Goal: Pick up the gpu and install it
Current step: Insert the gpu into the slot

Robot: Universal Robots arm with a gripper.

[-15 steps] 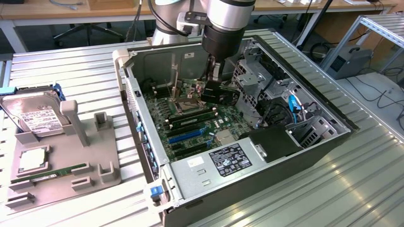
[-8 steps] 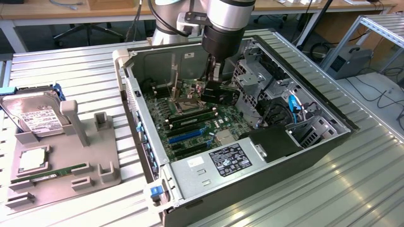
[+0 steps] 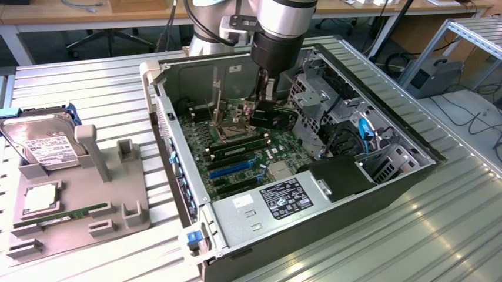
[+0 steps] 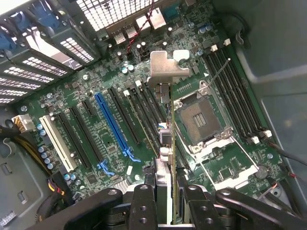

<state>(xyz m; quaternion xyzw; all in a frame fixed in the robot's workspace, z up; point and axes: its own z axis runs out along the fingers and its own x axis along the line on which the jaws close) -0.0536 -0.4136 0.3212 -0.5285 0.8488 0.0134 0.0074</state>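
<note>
Gripper [image 4: 166, 203] jaws are partly closed, clamping the thin black gpu card with silver end bracket [image 4: 165, 69] edge-on over the green motherboard [image 4: 230, 165]. In the exterior view the long blue slot [image 3: 232, 168] sits at 7 o'clock from the jaws. Card's long axis looks turned at an angle to the slots.

This is a robotics lab or test workshop. A robot arm [image 3: 283, 26] comes down at top centre of the exterior view over a ribbed aluminium worktable [image 3: 94, 76]. On it sits an open computer case [image 3: 330, 229], its motherboard [image 4: 230, 165] bare, and at lower left a grey fixture tray [image 3: 117, 202] holds a hard drive [image 3: 47, 147]. Wooden desks [image 3: 117, 14] and a chair base [image 3: 110, 38] line the top edge. At right stand an aluminium frame [image 3: 471, 35] and loose floor cables [image 3: 471, 117].
</note>
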